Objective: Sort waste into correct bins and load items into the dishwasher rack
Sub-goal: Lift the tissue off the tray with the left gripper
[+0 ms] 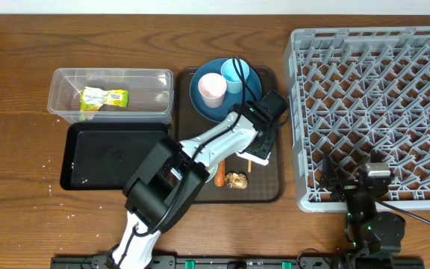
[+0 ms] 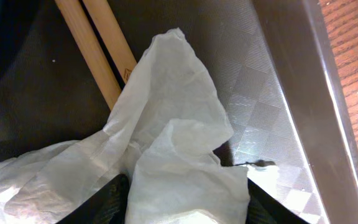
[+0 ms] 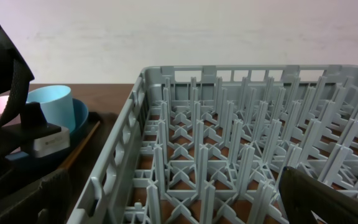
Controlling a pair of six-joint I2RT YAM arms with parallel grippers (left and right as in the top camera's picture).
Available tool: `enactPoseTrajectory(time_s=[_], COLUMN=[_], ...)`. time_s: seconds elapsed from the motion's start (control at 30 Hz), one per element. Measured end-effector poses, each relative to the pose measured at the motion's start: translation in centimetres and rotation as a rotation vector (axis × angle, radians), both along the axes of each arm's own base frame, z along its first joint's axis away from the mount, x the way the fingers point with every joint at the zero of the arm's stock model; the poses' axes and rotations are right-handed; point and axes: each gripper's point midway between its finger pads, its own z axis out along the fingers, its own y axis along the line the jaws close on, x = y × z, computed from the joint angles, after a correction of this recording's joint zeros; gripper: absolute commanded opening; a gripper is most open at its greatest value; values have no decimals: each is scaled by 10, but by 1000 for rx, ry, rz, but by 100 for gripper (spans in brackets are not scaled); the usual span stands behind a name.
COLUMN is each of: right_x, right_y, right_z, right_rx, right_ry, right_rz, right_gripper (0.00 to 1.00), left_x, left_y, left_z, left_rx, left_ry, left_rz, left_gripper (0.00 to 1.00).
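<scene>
One napkin (image 2: pixel 179 137): bunched on the brown tray (image 2: pixel 253 74), overlapping the chopsticks (image 2: pixel 98 56).
Left pincer (image 1: pixel 262 143): jaws either side — grasping the napkin.
Right pincer (image 1: pixel 370 170): open, empty — far off, at the rack (image 1: pixel 372 90).
Nearer arm: left.

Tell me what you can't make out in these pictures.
Left gripper grip: overhead, the arm covers it; left wrist, crumpled white napkin hides the jaws.
Wooden chopsticks: left wrist, ends run under the napkin and past the top edge.

Only illegible label print on wrapper (image 1: pixel 103 97)
</scene>
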Motion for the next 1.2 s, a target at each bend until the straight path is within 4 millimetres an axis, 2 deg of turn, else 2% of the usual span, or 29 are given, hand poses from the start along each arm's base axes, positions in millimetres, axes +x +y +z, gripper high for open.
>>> enactPoseTrajectory(time_s=[0.53, 0.73, 0.93, 0.97, 1.07, 1.13, 1.2], right_x=[0, 0, 0, 0, 0, 0, 0], right_y=[0, 0, 0, 0, 0, 0, 0], right_z=[0, 0, 0, 0, 0, 0, 0], right_rx=[0, 0, 0, 0, 0, 0, 0], right_ry=[0, 0, 0, 0, 0, 0, 0], right_rz=[0, 0, 0, 0, 0, 0, 0], right_gripper=[99, 99, 99, 99, 99, 99, 99], left_x=[-8, -9, -9, -9, -9, -9, -9], left_y=[5, 5, 5, 5, 5, 5, 5], left_z=[3, 9, 10, 10, 10, 10, 10], left_rx=[14, 8, 7, 7, 7, 6, 7], left_ry=[31, 26, 24, 24, 24, 24, 24], left_rz=[-3, -1, -1, -2, -2, 0, -1], left_gripper=[41, 26, 19, 13, 11, 6, 6])
